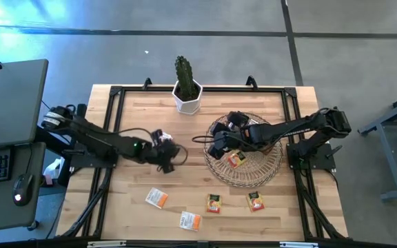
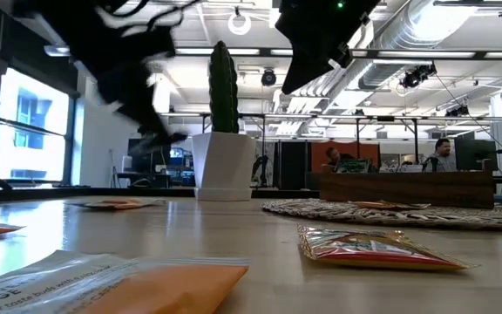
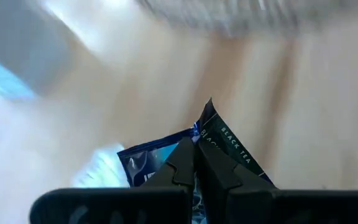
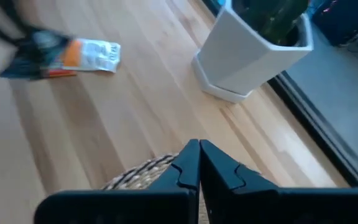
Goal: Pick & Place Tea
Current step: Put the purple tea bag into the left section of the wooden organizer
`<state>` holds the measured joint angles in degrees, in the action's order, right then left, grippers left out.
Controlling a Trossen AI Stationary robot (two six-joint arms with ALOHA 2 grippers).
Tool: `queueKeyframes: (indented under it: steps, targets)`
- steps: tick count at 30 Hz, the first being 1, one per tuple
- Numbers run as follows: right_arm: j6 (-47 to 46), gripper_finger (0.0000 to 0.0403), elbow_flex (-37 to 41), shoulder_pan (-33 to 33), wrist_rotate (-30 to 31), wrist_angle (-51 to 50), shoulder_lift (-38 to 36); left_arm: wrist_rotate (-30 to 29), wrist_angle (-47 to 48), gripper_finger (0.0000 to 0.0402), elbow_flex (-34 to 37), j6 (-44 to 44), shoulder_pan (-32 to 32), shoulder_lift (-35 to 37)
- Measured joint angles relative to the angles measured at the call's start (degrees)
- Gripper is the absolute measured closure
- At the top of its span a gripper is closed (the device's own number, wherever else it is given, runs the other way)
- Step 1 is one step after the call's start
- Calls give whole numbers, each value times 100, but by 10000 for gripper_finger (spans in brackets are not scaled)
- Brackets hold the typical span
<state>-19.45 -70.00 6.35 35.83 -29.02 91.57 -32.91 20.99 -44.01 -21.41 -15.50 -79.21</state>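
Observation:
My left gripper (image 1: pixel 174 157) hangs over the middle of the table, left of the round wicker tray (image 1: pixel 253 172), and is shut on a black tea sachet (image 3: pixel 222 140). My right gripper (image 1: pixel 218 145) is shut and hovers over the tray's left rim (image 4: pixel 145 171), touching nothing. One orange sachet (image 1: pixel 236 160) lies flat in the tray. Several more lie flat on the wood near the near edge: white-and-orange ones (image 1: pixel 157 198) (image 1: pixel 190 220) and yellow-red ones (image 1: pixel 214 203) (image 1: pixel 256 200). In the right wrist view another white-and-orange sachet (image 4: pixel 95 55) shows beside the left gripper. My left gripper (image 3: pixel 196 155) pinches the black sachet between its two fingers, on the part near the "black tea" label (image 3: pixel 229 142). The sachet sticks out past the fingertips, creased, with one corner (image 3: pixel 209 107) pointing away. In the low view the gripper is above the table top, the sachet lifted clear.
A cactus in a white pot (image 1: pixel 187 93) stands at the table's far edge, between the two grippers. A black frame (image 1: pixel 116 93) runs round the table top. Bare wood lies between the tray and the near sachets. People sit at desks (image 2: pixel 443 157) in the room beyond.

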Motion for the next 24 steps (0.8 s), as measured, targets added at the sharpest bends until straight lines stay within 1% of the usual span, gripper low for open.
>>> queueKeyframes:
  steps: [3, 5, 7, 9, 13, 15, 18, 20, 22, 24]
  targets:
    - [20, 396, 0, 0, -281, -71, 0, -524, -486, 399, -196, 467, 199, 9]
    - [71, 384, 0, -25, -787, -144, -2, -666, -894, 399, -239, 776, 331, 7]
    - [177, 367, 2, -64, -1183, -84, 21, -667, -1329, 399, -281, 1005, 468, 9]
    - [312, 345, 2, -100, -1205, 60, 81, -642, -1516, 399, -285, 1132, 585, 14]
    - [482, 298, 4, -297, -955, 587, 263, -673, -1526, 399, -285, 1157, 748, 14]
    - [238, 276, 2, -466, -953, 990, 377, -677, -1548, 399, -285, 1203, 786, 14]
    - [-408, 250, 0, -755, -929, 1400, 597, -808, -1659, 399, -285, 1356, 842, 14]
    - [-621, 239, 2, -944, -1113, 1538, 754, -1046, -1696, 399, -285, 1462, 842, 16]
    - [-647, 233, 2, -1100, -1490, 1750, 903, -1322, -1696, 399, -285, 1577, 842, 16]
    - [-591, 232, 2, -1207, -1894, 2079, 1039, -1442, -1693, 399, -285, 1660, 842, 18]
